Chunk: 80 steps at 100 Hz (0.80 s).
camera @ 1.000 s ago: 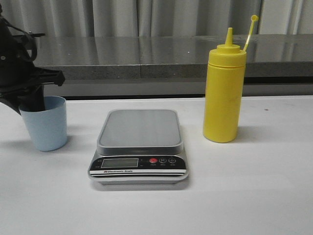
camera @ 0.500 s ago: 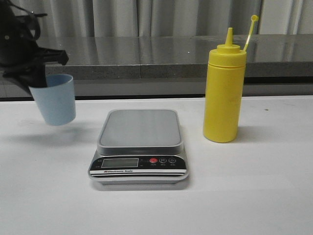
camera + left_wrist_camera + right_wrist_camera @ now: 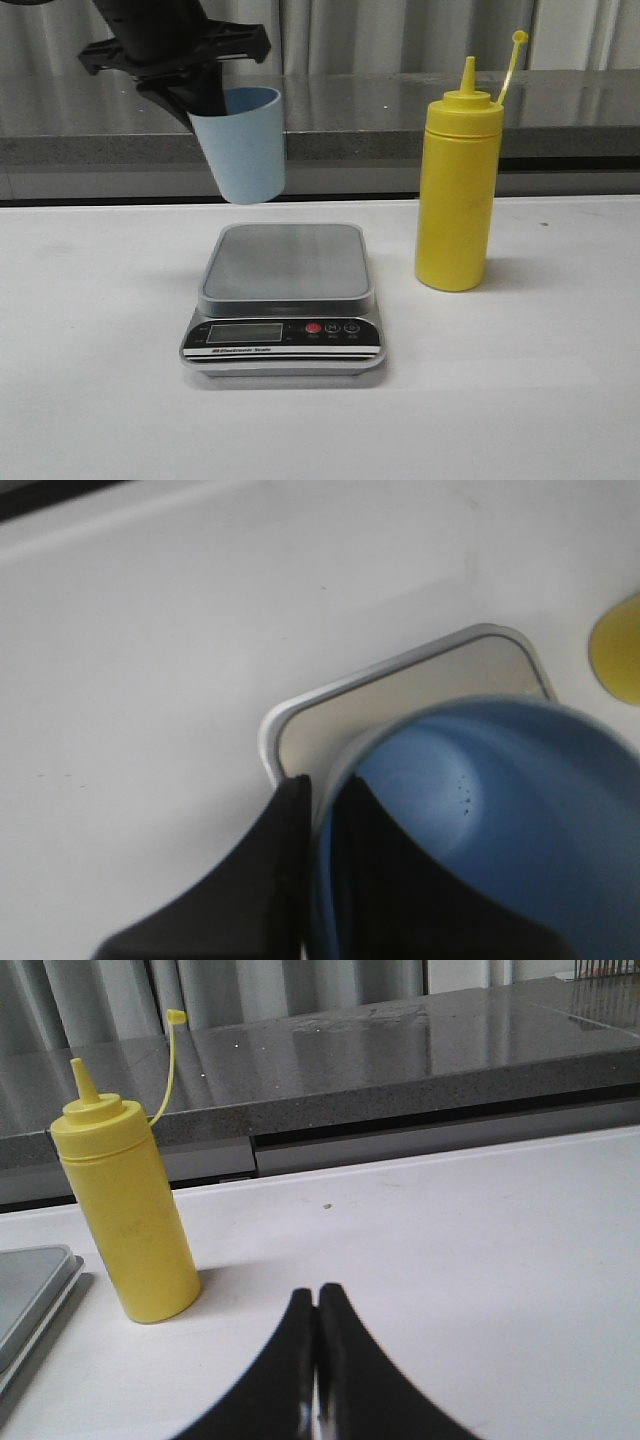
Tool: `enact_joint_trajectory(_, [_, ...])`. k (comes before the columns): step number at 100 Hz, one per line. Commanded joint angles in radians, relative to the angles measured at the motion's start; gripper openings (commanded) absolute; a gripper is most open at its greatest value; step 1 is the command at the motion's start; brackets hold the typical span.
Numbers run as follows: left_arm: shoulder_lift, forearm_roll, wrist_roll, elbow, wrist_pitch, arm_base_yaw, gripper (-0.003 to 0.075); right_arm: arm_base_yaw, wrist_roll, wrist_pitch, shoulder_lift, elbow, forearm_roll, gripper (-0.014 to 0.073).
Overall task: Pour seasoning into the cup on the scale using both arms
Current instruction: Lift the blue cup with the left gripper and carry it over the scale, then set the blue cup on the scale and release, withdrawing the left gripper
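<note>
Since a second ago my left gripper [image 3: 205,95] has carried the small pale-blue plastic cup [image 3: 243,145] from table-left to above the flat silver-grey digital scale [image 3: 285,262], pinching its rim | step: placing | next: lower squarely onto platform | right gripper [image 3: 317,1360] pressed together, empty; yellow squeeze bottle [image 3: 458,190] right of scale.

Bare scale [image 3: 287,262] platform beneath the lifted cup [image 3: 243,145]; seasoning [image 3: 457,190] upright just beside its right edge

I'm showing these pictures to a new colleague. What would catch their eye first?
Probably the pale blue cup, held in the air by the left hand above the far edge of the silver scale. Next, the tall yellow seasoning bottle, standing upright right of the scale, uncapped.
</note>
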Motion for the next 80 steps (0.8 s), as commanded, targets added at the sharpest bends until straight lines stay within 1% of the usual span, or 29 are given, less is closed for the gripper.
enact_joint_trajectory(1, [-0.037, -0.013, 0.002, -0.035, -0.038, -0.039, -0.002, -0.005, -0.006, -0.075, -0.02, -0.019, -0.007, -0.0069])
enact_joint_trajectory(18, [0.003, -0.014, 0.002, -0.035, -0.04, -0.081, -0.002, -0.005, -0.006, -0.075, -0.02, -0.019, -0.007, -0.0069])
enact_joint_trajectory(32, [0.023, -0.014, 0.002, -0.035, -0.044, -0.087, -0.0017, -0.005, -0.006, -0.075, -0.02, -0.019, -0.007, -0.0069])
enact_joint_trajectory(37, [0.029, -0.014, 0.002, -0.035, -0.041, -0.087, 0.0, -0.005, -0.006, -0.075, -0.02, -0.019, -0.007, -0.0069])
enact_joint_trajectory(44, [0.029, -0.014, 0.002, -0.035, -0.039, -0.085, 0.0061, -0.005, -0.006, -0.075, -0.02, -0.019, -0.007, -0.0069])
enact_joint_trajectory(45, [0.029, -0.014, 0.002, -0.035, -0.039, -0.085, 0.0087, -0.005, -0.006, -0.075, -0.02, -0.019, -0.007, -0.0069])
enact_joint_trajectory(50, [0.029, -0.014, 0.002, -0.035, -0.039, -0.085, 0.0145, -0.005, -0.006, -0.075, -0.02, -0.019, -0.007, -0.0069])
enact_joint_trajectory(59, [0.029, -0.014, 0.002, -0.035, -0.039, -0.085, 0.0285, -0.005, -0.006, -0.075, -0.02, -0.019, -0.007, -0.0069])
enact_joint_trajectory(60, [0.029, -0.014, 0.002, -0.035, -0.039, -0.085, 0.0285, -0.005, -0.006, -0.075, -0.02, -0.019, -0.007, -0.0069])
enact_joint_trajectory(62, [0.029, -0.014, 0.002, -0.035, -0.039, -0.085, 0.0314, -0.005, -0.006, -0.075, -0.02, -0.019, -0.007, -0.0069])
enact_joint_trajectory(69, [0.027, -0.014, 0.002, -0.035, -0.039, -0.085, 0.0351, -0.005, -0.006, -0.075, -0.02, -0.019, -0.007, -0.0069])
enact_joint_trajectory(80, [0.018, -0.014, 0.002, -0.035, -0.039, -0.085, 0.0351, -0.005, -0.006, -0.075, -0.02, -0.019, -0.007, -0.0069])
